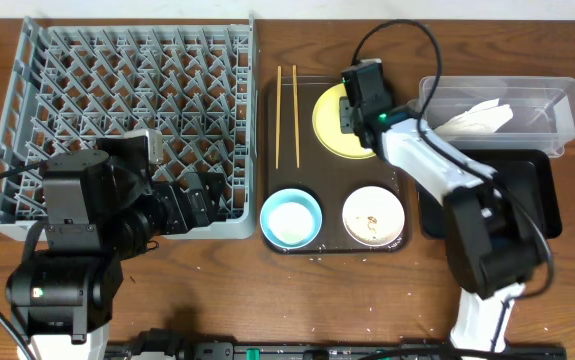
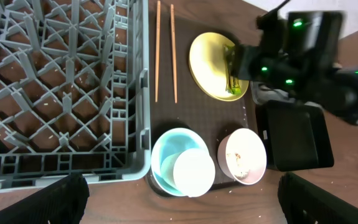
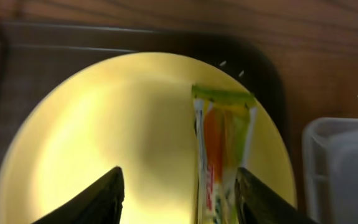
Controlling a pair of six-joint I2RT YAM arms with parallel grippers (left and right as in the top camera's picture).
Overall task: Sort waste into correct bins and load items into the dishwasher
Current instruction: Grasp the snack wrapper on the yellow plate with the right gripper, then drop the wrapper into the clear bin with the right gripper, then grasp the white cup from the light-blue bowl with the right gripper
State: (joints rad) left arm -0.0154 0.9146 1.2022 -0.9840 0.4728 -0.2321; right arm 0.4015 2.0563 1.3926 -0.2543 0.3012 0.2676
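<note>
On the wooden table [image 1: 217, 300], overhead shows the right gripper [image 1: 352, 112] over the yellow plate [image 1: 329, 135], its body hiding what lies beneath. The left wrist view shows the left gripper [image 2: 194, 202] spread wide, empty, and the snack wrapper [image 2: 233, 82] at the plate's rim. Only the right wrist view shows the right jaws parted astride it; closing off-centre might nip one edge and drop it.

The snack wrapper [image 3: 222, 155] is green-and-orange, the plate [image 3: 116, 137] yellow, the dish rack [image 1: 127, 90] grey.
</note>
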